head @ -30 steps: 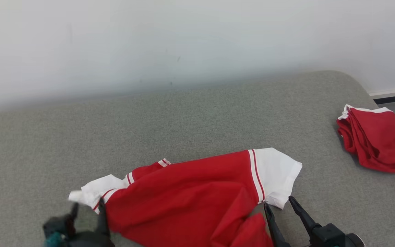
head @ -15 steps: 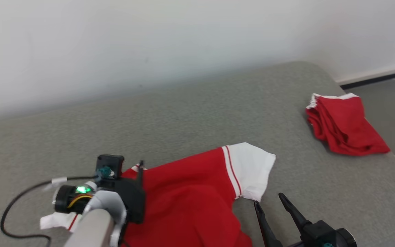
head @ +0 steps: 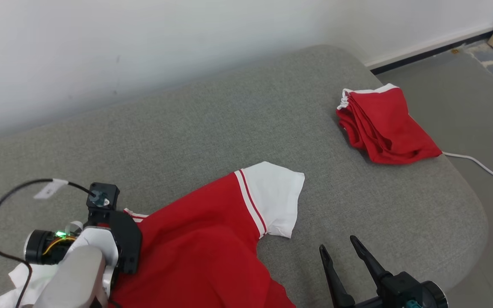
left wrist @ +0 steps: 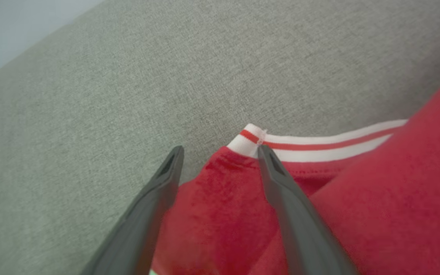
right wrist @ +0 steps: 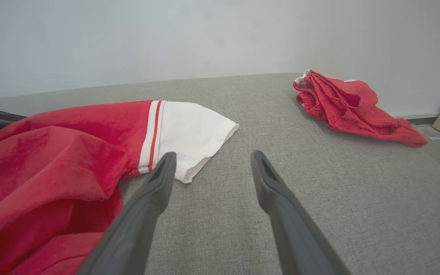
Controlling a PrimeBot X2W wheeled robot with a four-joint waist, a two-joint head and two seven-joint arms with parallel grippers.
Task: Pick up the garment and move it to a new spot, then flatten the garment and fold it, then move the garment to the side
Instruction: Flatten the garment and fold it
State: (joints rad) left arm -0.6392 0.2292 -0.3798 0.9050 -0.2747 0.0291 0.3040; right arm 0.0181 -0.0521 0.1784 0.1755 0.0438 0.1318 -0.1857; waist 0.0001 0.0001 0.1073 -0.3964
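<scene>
garment (head: 203,239) | bottom cut off | one sleeve (head: 13,278) behind forearm (head: 75,278)

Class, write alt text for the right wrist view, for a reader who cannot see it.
The open right pincer points across a grey table top, beside the white sleeve of a red shirt. A crumpled red bundle lies farther right.
</scene>
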